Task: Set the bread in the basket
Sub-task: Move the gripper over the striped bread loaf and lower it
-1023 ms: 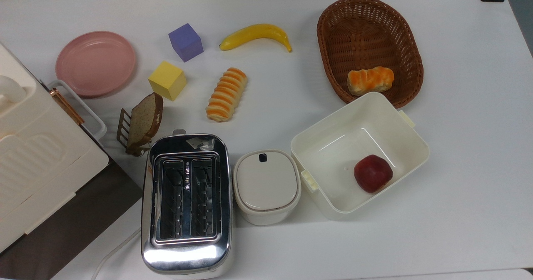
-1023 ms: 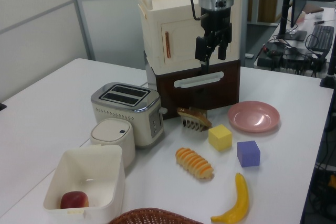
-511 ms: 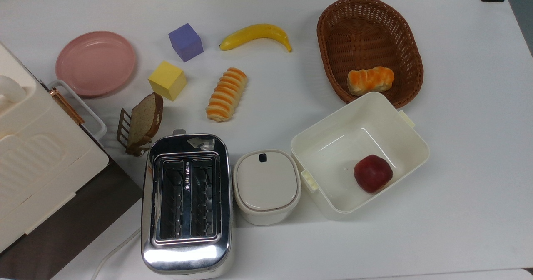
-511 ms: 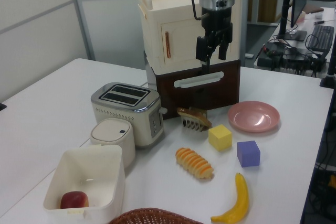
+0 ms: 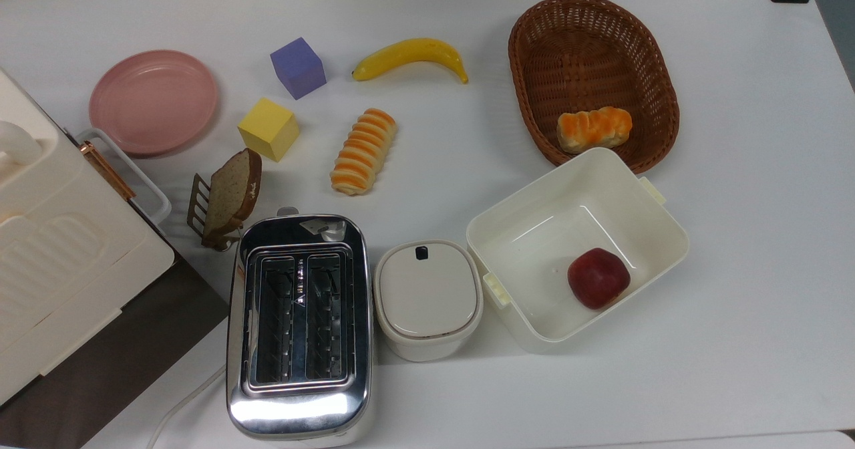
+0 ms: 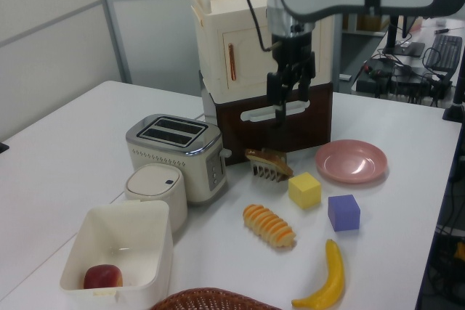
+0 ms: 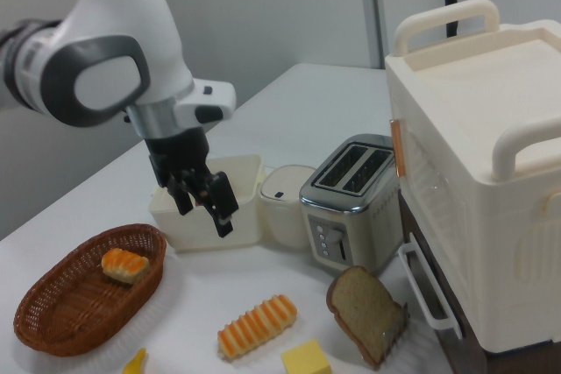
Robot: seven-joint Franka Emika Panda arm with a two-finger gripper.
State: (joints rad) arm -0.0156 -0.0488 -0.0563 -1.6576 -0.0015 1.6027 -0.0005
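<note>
Tool (image 7: 203, 201) hung released above the desk (image 5: 735, 302), nothing grasped. Bread (image 5: 364, 150) lay flat, free to grab; basket (image 5: 534, 28) well apart, mostly free for it.

A pink plate (image 5: 153, 101) sits near the white table's (image 5: 755, 235) left edge in the top view, with a purple cube (image 5: 298, 67) and a yellow cube (image 5: 268, 129) beside it. A banana (image 5: 411, 57) lies toward the far edge. A brown bread slice (image 5: 232, 195) stands in a small rack, just by the chrome toaster (image 5: 298, 329). A lidded white container (image 5: 428, 298) touches the toaster's side. The white square tub (image 5: 578, 248) holds a red apple (image 5: 598, 278). A cream cabinet (image 5: 60, 262) fills the near left corner.
</note>
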